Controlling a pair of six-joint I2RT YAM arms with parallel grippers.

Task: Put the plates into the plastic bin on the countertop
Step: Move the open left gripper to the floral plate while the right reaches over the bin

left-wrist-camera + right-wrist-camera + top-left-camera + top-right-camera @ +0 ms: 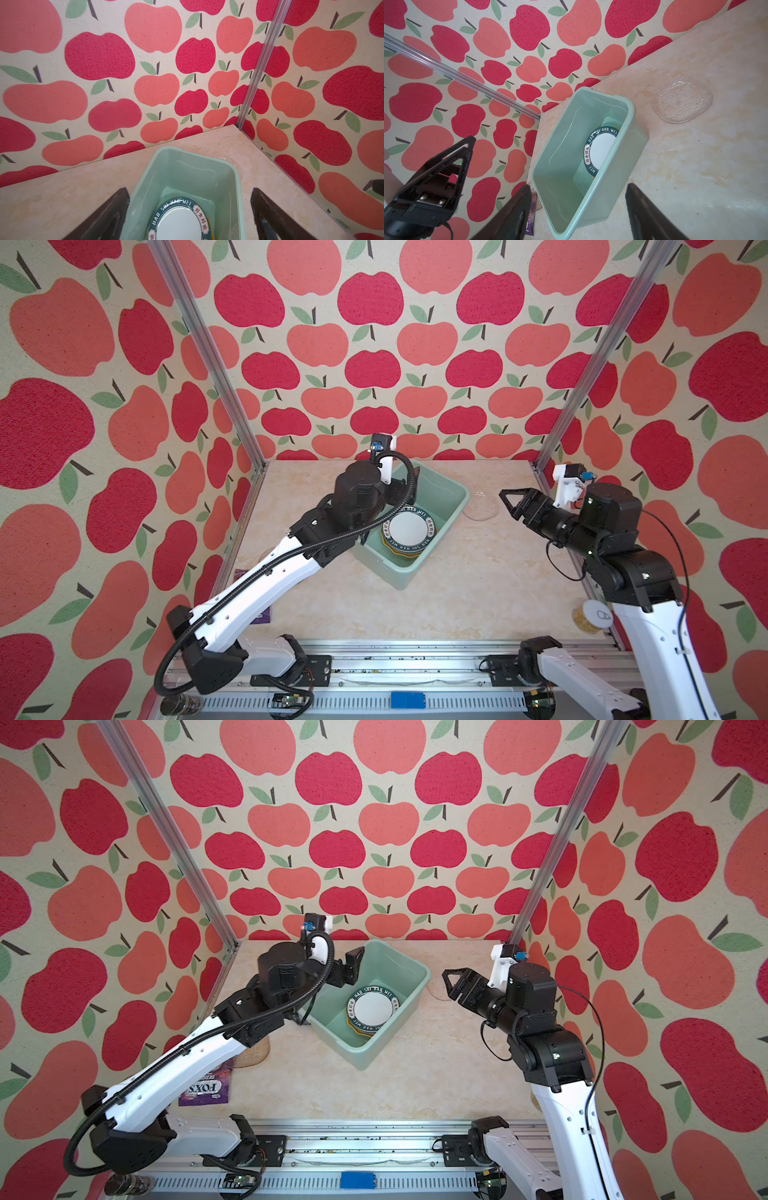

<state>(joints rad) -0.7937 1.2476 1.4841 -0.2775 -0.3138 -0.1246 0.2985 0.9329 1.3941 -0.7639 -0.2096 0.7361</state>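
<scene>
- The pale mint-green rectangular plastic bin [399, 574] sits skewed on the beige marble-look tabletop [457, 597], toward the back middle. We note its rounded corners, rolled rim and smooth, glossy walls.
- Inside it, at the end nearer the arm bases, a round white plate [409, 529] lies on top of a stack. Its centre is plain white and its broad rim is dark teal.
- In the left wrist view the rim reads "HAO SHI HAO WEI" in pale capitals, broken by small white panels with red characters.
- A yellow plate [353, 1026] shows only as a thin edge under the white plate; we cannot tell how many plates lie beneath.
- A clear ribbed glass plate [682, 102] lies flat on the tabletop, outside the plastic bin and near its right side, not touching it.
- The left pincer [189, 190] hangs over the plastic bin with its fingers [110, 214] spread wide and nothing between them: released.
- The right pincer [578, 186] hovers above the tabletop beside the glass plate, its fingers apart and empty.
</scene>
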